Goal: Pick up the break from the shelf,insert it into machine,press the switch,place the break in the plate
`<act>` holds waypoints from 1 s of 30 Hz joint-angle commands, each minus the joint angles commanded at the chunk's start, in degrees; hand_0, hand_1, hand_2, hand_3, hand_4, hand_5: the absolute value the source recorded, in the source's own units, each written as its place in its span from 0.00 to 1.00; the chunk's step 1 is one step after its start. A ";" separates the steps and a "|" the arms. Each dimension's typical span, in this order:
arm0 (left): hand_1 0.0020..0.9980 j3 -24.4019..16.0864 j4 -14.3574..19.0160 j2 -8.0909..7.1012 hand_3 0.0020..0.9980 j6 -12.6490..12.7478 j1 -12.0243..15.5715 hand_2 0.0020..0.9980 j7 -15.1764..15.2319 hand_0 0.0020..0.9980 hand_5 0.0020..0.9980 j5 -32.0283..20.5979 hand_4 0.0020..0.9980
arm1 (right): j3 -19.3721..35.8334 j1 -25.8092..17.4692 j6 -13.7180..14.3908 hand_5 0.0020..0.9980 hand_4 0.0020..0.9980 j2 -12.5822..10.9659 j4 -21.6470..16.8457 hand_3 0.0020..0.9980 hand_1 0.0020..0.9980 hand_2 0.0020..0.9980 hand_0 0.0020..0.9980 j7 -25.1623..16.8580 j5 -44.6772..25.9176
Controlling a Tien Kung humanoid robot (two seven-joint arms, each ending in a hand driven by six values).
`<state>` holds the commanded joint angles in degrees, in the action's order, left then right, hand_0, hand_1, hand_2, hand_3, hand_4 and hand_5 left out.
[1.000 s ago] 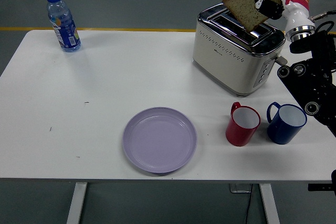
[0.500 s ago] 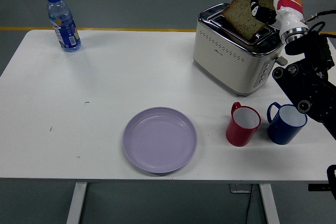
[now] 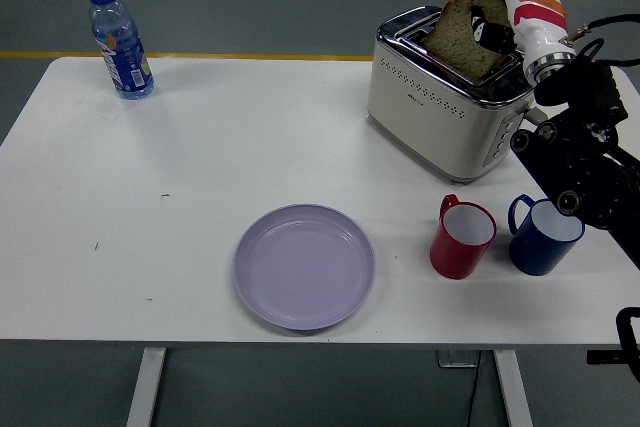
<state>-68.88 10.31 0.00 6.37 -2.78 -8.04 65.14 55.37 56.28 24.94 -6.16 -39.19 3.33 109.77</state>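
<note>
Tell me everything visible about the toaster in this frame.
The toaster is a cream-white box with a shiny chrome top and base trim, a band of small perforations along its long side, and round controls on the end facing the mugs. It stands upright at the table's far right, angled. Two slots show on top; a slice of brown bread, held by the right robot hand, is tilted with its lower edge entering one slot.

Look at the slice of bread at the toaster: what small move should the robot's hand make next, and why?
Probably lower the slice further and level it. The right hand grips the bread slice, which sits tilted with only its lower edge in a slot of the toaster; most of it is above the top. It must go fully in before the lever is pressed.
</note>
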 joint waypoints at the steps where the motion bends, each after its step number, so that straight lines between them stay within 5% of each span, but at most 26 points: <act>1: 0.77 0.10 0.00 0.00 0.72 0.00 0.01 0.80 0.01 0.70 0.95 -0.08 0.43 | 0.08 0.01 -0.26 0.00 0.54 0.02 0.11 0.72 0.48 0.58 0.38 -0.20 0.21; 2: 0.77 0.14 0.00 0.00 0.72 0.00 0.01 0.80 0.02 0.70 0.95 -0.12 0.43 | 0.12 0.02 -0.37 0.00 0.65 0.03 0.17 0.84 0.67 0.79 0.70 -0.29 0.31; 7: 0.77 0.23 0.00 0.00 0.72 0.01 0.09 0.80 0.02 0.70 0.95 -0.08 0.43 | 0.53 -0.03 -0.58 0.00 0.65 0.06 0.30 0.84 0.67 0.79 0.70 -1.59 -0.45; 8: 0.77 0.24 0.00 0.00 0.71 0.02 0.13 0.80 0.00 0.70 0.95 -0.05 0.43 | 0.64 -0.05 -0.56 0.00 0.71 0.03 0.31 0.91 0.78 0.91 0.80 -1.99 -0.83; 25: 0.77 -0.25 0.00 0.00 0.71 -0.16 0.61 0.80 -0.18 0.70 0.95 1.05 0.43 | 0.81 -0.72 1.42 0.00 0.74 -0.69 -1.38 0.91 0.77 0.91 0.80 -4.03 -3.07; 30: 0.77 -0.31 0.00 0.00 0.71 -0.21 0.57 0.80 -0.08 0.70 0.95 1.14 0.43 | 2.54 -1.54 1.74 0.00 0.73 -2.80 -6.76 0.91 0.77 0.91 0.80 -3.95 -3.77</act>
<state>-69.19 10.31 0.00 6.17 -2.21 -8.13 66.28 57.92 54.74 26.68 -8.97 -45.96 -0.61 106.00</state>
